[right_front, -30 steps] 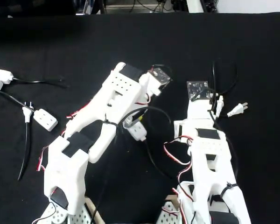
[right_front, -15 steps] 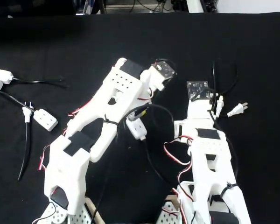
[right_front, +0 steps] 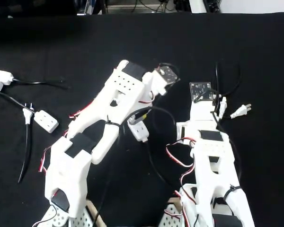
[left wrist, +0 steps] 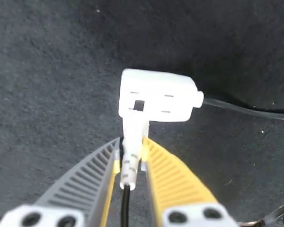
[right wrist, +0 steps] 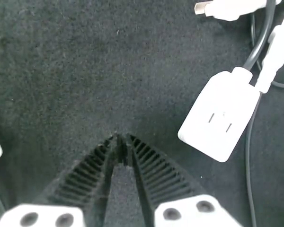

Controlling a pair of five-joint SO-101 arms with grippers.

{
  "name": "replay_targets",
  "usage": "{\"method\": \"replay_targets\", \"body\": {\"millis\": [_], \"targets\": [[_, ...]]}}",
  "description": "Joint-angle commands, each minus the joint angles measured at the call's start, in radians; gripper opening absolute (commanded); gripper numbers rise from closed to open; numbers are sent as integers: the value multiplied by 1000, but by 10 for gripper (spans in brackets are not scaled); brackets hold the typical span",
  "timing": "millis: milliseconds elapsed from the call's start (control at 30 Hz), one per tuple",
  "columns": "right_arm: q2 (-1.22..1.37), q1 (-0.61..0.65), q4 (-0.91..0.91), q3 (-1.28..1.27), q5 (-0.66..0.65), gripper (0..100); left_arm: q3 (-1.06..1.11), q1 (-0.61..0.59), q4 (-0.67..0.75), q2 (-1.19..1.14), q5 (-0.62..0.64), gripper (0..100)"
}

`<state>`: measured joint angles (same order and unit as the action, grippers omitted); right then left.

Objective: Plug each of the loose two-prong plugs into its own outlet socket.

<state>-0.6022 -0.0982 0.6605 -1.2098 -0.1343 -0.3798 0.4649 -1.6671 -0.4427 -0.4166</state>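
While the left gripper clamps its grey and yellow fingers on a white plug, that plug's tip meets the slotted face of a white socket lying on the black cloth; the prongs themselves are hidden, so how deep they sit cannot be told. From above, this pair lies near the middle of the table, just right of the left arm and under its wrist, with a black cord looping off to the right.

Over at the right, the right gripper hangs just above the cloth with its black fingers pressed together on nothing. Close beside it lies a second socket, face up, two slots showing, a dark cord leaving its far end. A loose plug lies just right of that arm's wrist, prongs pointing right, apart from the second socket.

Far to the left, a third socket lies beside a third plug, the two close but not joined, and a white block with a cord sits farther back at the table's left edge
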Motion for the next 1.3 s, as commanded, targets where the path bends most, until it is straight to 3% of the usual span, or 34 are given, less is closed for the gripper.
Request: {"method": "replay_targets", "body": {"millis": [0, 600, 833, 1267], "targets": [[-5, -11, -17, 8, 2, 15, 24, 4, 34, 14, -17, 30], [-5, -12, -34, 5, 2, 15, 51, 13, 101, 14, -95, 30], [-5, -12, -35, 5, 2, 15, -18, 45, 37, 15, -115, 30], [-4, -11, -35, 5, 2, 15, -81, -7, -6, 14, -121, 30]]}}
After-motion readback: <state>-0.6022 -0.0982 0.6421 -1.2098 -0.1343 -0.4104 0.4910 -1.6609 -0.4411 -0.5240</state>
